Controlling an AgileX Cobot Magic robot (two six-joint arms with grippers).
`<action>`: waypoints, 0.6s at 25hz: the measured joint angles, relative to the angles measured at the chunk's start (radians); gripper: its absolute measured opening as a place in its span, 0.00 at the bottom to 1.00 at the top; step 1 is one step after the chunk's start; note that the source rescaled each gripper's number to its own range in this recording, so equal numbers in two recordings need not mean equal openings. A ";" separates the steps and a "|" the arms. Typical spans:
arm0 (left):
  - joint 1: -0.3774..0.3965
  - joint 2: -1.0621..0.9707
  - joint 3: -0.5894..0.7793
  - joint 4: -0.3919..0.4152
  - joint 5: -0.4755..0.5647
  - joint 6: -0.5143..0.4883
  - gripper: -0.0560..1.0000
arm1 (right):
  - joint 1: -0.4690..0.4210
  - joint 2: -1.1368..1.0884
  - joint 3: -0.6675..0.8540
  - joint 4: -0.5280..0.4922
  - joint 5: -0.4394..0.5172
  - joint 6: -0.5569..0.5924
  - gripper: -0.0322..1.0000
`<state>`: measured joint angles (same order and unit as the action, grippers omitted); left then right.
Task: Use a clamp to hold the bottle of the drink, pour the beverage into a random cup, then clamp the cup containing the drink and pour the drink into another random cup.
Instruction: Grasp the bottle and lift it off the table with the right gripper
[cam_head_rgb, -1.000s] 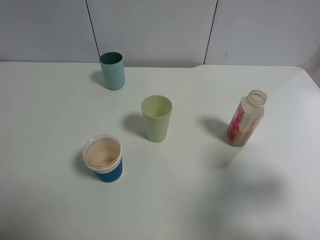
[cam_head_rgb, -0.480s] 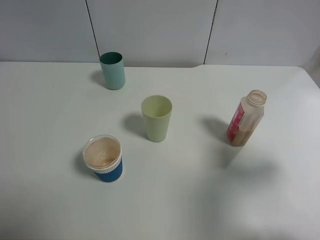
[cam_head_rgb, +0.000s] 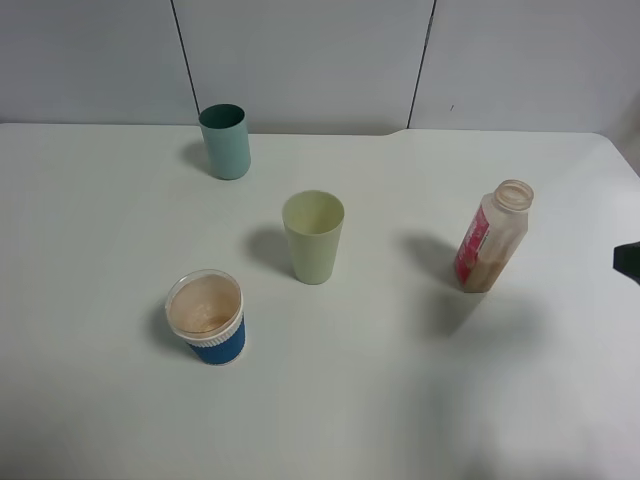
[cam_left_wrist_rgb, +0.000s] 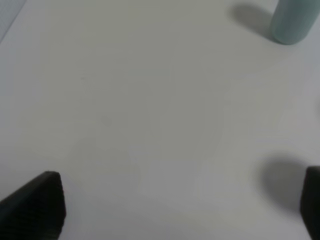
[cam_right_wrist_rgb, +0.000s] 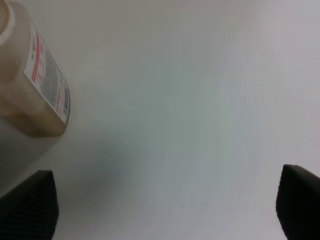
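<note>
While your right clamp (cam_right_wrist_rgb: 162, 202) hangs spread and empty, the bottle (cam_head_rgb: 492, 237) stands at the frame's middle right. The clamp seems off to its side, so a crooked approach could topple it and spill the beverage (cam_head_rgb: 482, 272).

Counter (cam_head_rgb: 100, 230): off-white, plain.
Bottle (cam_head_rgb: 500, 222): translucent, with a red-pink label (cam_head_rgb: 470, 247).
Beverage (cam_head_rgb: 482, 275): pale pinkish-brown.
Tapered cup (cam_head_rgb: 313, 245): pale yellow-green, no pattern.
Cylindrical cup (cam_head_rgb: 227, 148): teal, darker inside.
Third cup (cam_head_rgb: 218, 343): blue body, white rim, brownish inside.
</note>
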<state>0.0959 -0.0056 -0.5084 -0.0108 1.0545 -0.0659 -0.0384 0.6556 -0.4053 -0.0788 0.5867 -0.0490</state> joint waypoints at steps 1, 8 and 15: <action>0.000 0.000 0.000 0.000 0.000 0.000 0.96 | 0.000 0.000 0.029 0.000 -0.032 0.004 0.77; 0.000 0.000 0.000 0.000 0.000 0.000 0.96 | 0.000 0.000 0.179 0.002 -0.233 0.110 0.77; 0.000 0.000 0.000 0.000 0.000 0.000 0.96 | 0.000 0.002 0.197 -0.011 -0.311 0.141 0.77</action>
<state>0.0959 -0.0056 -0.5084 -0.0108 1.0545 -0.0659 -0.0384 0.6577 -0.2079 -0.0894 0.2761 0.0923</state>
